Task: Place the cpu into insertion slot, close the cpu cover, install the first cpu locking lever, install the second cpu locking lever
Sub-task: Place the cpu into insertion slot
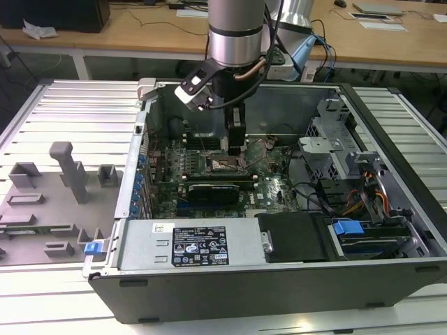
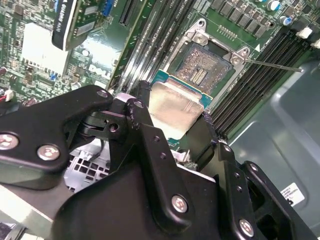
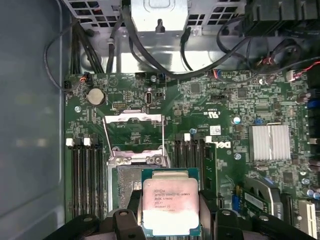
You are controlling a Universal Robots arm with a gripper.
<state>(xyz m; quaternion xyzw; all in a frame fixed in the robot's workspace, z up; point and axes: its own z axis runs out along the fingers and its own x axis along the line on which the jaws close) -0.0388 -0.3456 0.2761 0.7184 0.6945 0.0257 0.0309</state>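
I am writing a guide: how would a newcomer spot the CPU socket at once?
Inside the computer case, find the green motherboard. The insertion slot lies between long black memory slots, by the cpu held in the gripper. Unlike them, it is square, with a dull contact field.

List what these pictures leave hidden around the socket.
- Exterior view: the gripper blocks part of the insertion slot.
- First wrist view: the cpu covers much of the insertion slot.
- Second wrist view: the gripper's links hide the cpu's near edge.
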